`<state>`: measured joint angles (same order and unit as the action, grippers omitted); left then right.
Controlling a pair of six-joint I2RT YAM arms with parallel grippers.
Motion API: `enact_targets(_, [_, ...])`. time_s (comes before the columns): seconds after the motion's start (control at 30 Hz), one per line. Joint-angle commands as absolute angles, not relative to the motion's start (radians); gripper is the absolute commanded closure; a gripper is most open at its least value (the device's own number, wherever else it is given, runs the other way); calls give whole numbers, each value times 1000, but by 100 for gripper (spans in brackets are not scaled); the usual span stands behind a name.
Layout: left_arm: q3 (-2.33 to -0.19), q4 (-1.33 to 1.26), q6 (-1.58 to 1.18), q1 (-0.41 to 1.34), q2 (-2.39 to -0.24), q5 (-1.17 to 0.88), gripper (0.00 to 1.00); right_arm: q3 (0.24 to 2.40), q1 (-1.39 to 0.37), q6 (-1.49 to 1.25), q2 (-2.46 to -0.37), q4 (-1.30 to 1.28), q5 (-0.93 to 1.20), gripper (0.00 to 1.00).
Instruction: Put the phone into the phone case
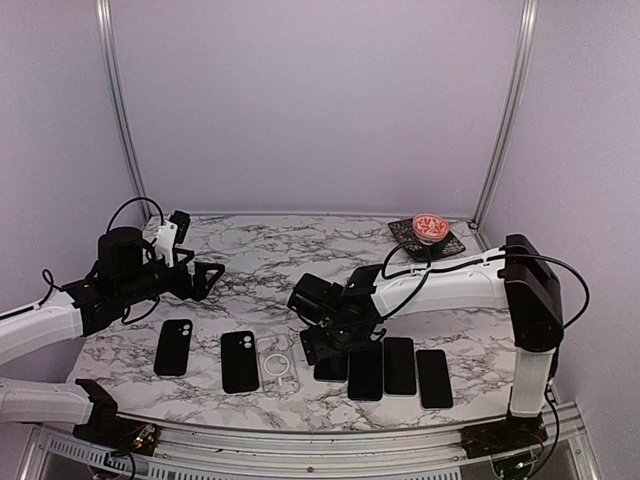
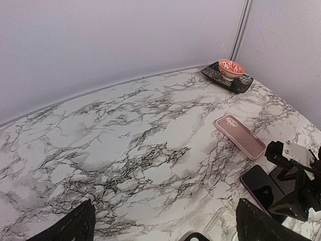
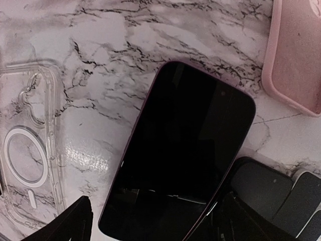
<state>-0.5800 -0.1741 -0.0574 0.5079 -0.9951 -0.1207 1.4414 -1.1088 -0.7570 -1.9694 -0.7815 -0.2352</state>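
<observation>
Your right tool hangs low over the counter with its fingers spread apart, clamped on nothing. The phone lies flat and screen up between those fingers. The clear phone case lies just beside it, a pink case near its other side. Your left tool stands wide apart, well away.
</observation>
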Motion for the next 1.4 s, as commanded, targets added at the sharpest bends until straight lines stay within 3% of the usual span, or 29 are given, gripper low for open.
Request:
enact_targets(0.0, [-580,-183,-60,515,-993,-103,1,1377,-1124,-884,-1948,-748,-151,13])
enact_targets(0.27, [-581,-183,-58,518,-1003,-103,1,1221,-1149,-966,-1869,-625,-63,13])
enact_targets(0.6, [-581,-183,-53,520,-1011,-100,1,1185,-1184,-982,-1861,-586,-20,16])
enact_targets(0.8, [-581,-181,-51,520,-1011,-97,1,1118,-1162,-999,-1823,-634,-54,5])
enact_targets(1.03, [-580,-179,-48,520,-1007,-100,1,1031,-1035,-910,-1749,-673,-119,1])
enact_targets(1.2, [-580,-179,-44,520,-1009,-95,1,1127,-1018,-828,-1774,-702,-154,1])
enact_targets(1.37, [-581,-177,-43,520,-1014,-93,1,1405,-1091,-810,-1932,-773,-256,2])
